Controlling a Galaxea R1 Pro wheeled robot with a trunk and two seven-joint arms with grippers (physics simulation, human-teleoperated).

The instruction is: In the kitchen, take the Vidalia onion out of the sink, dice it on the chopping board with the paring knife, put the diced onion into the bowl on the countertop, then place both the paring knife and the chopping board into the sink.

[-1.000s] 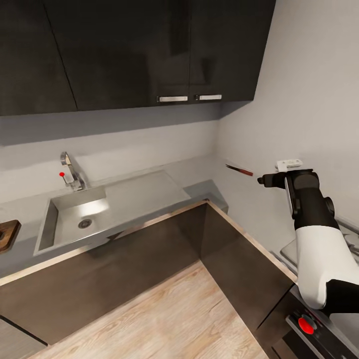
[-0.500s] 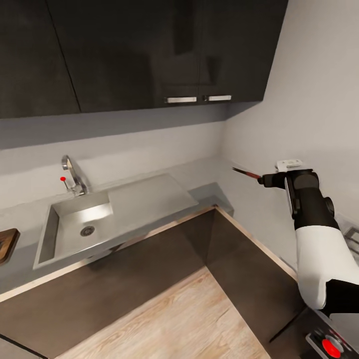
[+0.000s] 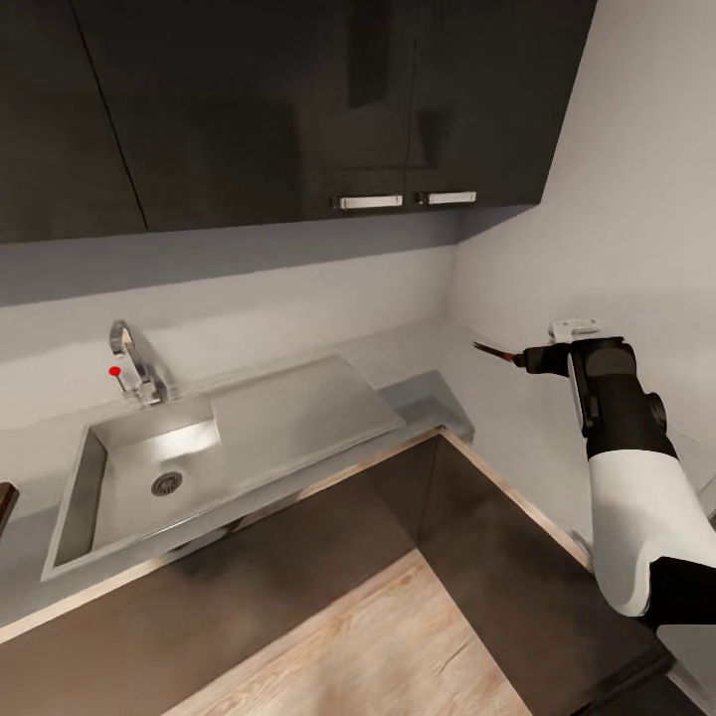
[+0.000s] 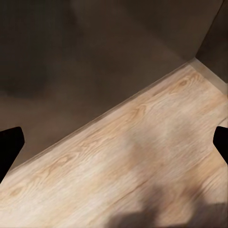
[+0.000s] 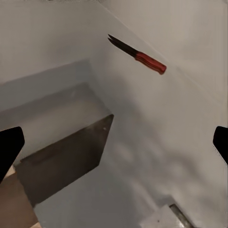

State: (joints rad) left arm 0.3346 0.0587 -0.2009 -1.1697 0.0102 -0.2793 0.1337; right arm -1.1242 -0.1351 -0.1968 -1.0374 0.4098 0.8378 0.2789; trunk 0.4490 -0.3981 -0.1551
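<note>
Facing a corner of the kitchen: glossy dark upper cabinets [image 3: 298, 109] with 2 chrome bar handles [image 3: 370, 202], pale backsplash, grey reflective surface [image 3: 428, 393] with a thin metallic front edge, light wood-grain floor [image 3: 398, 646] below. Sunk into the surface, a rectangular brushed-steel sink [image 3: 139, 477] with round drain [image 3: 166, 483], flat drainboard to the right, and an angular chrome tap [image 3: 134, 363] with a red-tipped lever. No onion visible inside the basin. At the far left edge, just a dark brown sliver of the board [image 3: 4, 502].

Against the right wall, a slim knife [image 5: 137, 54] with a red handle and short dark pointed blade; long axis slanted, blade tip aimed toward the corner, handle toward the right arm. In the head view, partly hidden behind the right tool [image 3: 532, 358].

Right tool [image 5: 114, 147]: black fingertips at both frame edges, spread wide, pinching nothing. Left tool [image 4: 114, 147]: likewise spread, pointed down at floor and dark cabinet fronts.

Compared with 0.5 s ago: whole view moved closer, so sink now larger and lower-left, board almost out of frame, red stove knob gone from the lower right.
</note>
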